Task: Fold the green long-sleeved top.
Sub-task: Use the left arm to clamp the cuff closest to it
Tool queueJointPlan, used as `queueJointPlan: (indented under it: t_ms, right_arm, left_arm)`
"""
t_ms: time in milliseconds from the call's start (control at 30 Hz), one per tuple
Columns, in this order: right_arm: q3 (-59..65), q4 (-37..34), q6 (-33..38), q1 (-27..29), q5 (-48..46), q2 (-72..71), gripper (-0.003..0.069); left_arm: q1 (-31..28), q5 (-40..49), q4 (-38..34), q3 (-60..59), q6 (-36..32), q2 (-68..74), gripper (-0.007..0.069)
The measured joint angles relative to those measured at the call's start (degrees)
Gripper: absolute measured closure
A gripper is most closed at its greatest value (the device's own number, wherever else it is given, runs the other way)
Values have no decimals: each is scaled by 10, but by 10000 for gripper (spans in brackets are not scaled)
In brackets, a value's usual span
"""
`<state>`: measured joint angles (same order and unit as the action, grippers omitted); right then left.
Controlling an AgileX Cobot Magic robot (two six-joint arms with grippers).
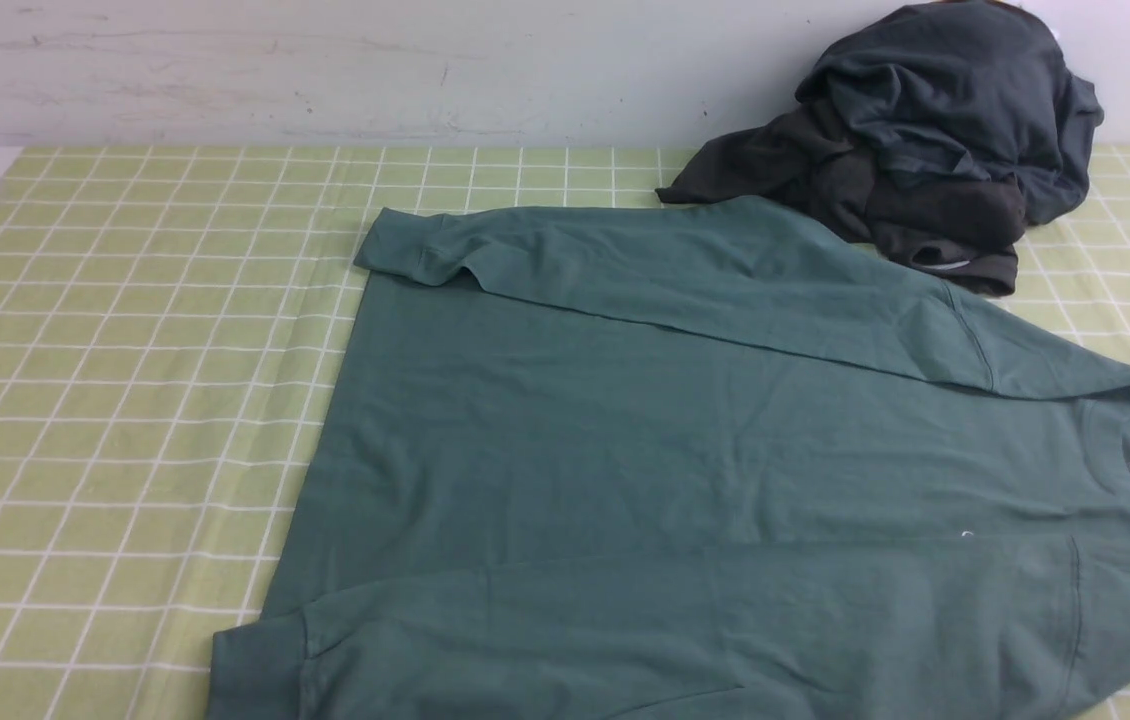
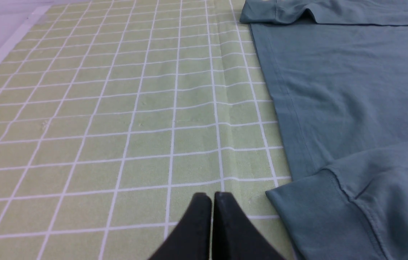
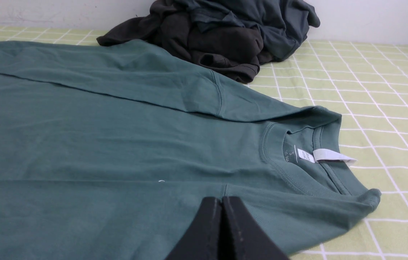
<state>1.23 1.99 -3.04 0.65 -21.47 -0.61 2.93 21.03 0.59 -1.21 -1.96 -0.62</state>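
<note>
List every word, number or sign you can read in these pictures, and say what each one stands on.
"S": printed inside the neck of the green long-sleeved top.
Small print beside it: too blurred to read.
Print on the white neck label: too small to read.
No other text shows.

the top point(image 1: 645, 440) is teal-green, its label point(image 3: 328, 155) white. the cloth point(image 1: 125, 350) is pale green with white grid lines; the heaped clothes point(image 1: 935, 120) are charcoal.

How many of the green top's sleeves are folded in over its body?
2. On the green top, the far sleeve lies across its far edge and the near sleeve along its near edge, both cuffs toward the robot's left.
</note>
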Motion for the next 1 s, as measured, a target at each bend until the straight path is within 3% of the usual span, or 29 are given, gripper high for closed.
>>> queueJointPlan:
  t_ms: [467,567,633,667,833,1000]
  right_arm:
    - [3,7,1,0,41,0,673]
    - [3,7,1,0,131,0,673]
    - [4,7,0,0,257,0,673]
    - [4,7,0,0,257,0,673]
    - [4,9,-10,0,482,0,673]
    - [4,8,-32,0,593,0,673]
  left_arm:
    - [0,-46,1,-5,-1,0,628]
    - [0,-126,1,-6,-1,0,628]
    - [0,-238,1,-6,-1,0,628]
    - [0,-255,1,-6,-1,0,628]
    - [0,-456,0,-6,1,0,628]
    - [0,-643,-6,-6,95,0,628]
